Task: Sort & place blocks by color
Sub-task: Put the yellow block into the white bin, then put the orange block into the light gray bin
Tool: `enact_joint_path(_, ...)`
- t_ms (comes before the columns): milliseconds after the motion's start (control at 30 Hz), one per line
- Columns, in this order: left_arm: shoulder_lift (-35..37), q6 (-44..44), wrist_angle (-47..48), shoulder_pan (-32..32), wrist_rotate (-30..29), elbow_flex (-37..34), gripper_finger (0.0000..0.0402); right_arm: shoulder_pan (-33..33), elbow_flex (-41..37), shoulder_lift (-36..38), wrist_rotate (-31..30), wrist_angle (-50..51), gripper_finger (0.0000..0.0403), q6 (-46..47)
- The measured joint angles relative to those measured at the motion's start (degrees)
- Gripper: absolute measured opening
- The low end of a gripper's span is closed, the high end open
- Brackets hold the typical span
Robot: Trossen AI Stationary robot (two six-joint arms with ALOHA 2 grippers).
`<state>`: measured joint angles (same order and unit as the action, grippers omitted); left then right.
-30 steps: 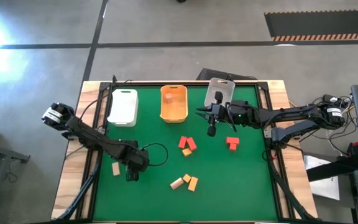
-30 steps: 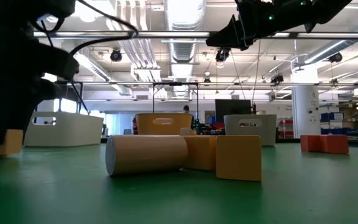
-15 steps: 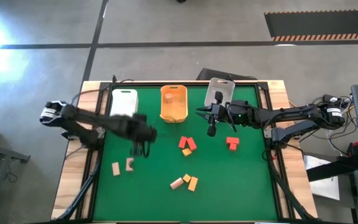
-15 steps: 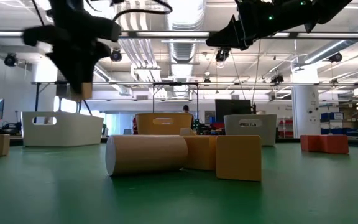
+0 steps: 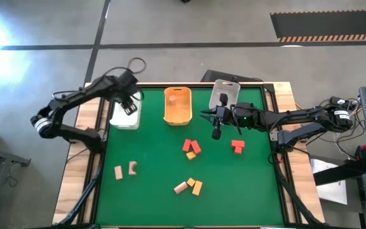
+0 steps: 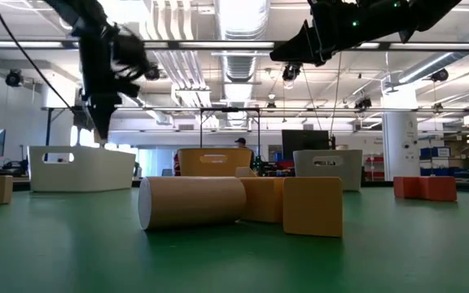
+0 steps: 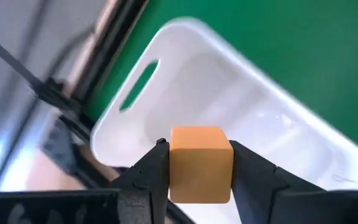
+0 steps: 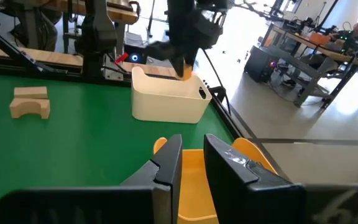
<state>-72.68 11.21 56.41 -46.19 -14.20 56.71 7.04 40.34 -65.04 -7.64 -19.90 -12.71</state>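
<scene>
Left gripper [image 5: 130,105], upper left of high view, clamped on orange block [image 7: 200,163] over white bin [image 5: 124,117]: centre above cavity, lower, then release; right gripper [image 5: 216,124] idle, fingers narrowly parted, empty

The left arm reached from the table's left edge toward the far left corner, its elbow bent outward, with the left gripper [image 5: 130,102] raised well above the table and pointing downward. Its fingers [image 7: 146,177] were clamped on a small block. The right arm stretched in from the right edge across the far side of the table, held level, and the right gripper [image 5: 215,124] hung aloft, its fingers [image 8: 168,163] apart with a narrow gap
</scene>
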Motion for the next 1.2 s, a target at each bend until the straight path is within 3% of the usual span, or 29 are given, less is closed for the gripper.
enact_joint_path(100,-0.7,-0.3,-5.5,-4.9,3.8,-4.3,0.0116,0.0,0.0,0.0,0.0,0.4,0.0057,0.2)
enact_joint_path(300,-3.0,0.1,-14.0,-6.7,4.3,-10.8,0.0117,0.0,0.0,0.0,0.0,0.5,0.0057,1.2)
enact_joint_path(533,-5.2,0.3,-17.2,-6.7,2.0,-13.2,0.0190,0.0,0.0,0.0,0.0,0.5,0.0057,1.4)
enact_joint_path(733,-4.8,0.1,-17.4,-6.7,1.7,-13.5,0.0207,0.0,0.0,0.0,0.0,0.5,0.0057,1.7)
enact_joint_path(1000,-1.2,-1.9,-16.9,-5.7,1.8,-13.5,0.0209,0.0,0.0,0.0,0.1,1.1,0.0057,3.1)
enact_joint_path(1200,7.1,-4.5,-17.9,0.3,2.0,-13.5,0.0209,-1.7,-0.1,-0.3,0.4,3.9,0.0057,10.6)
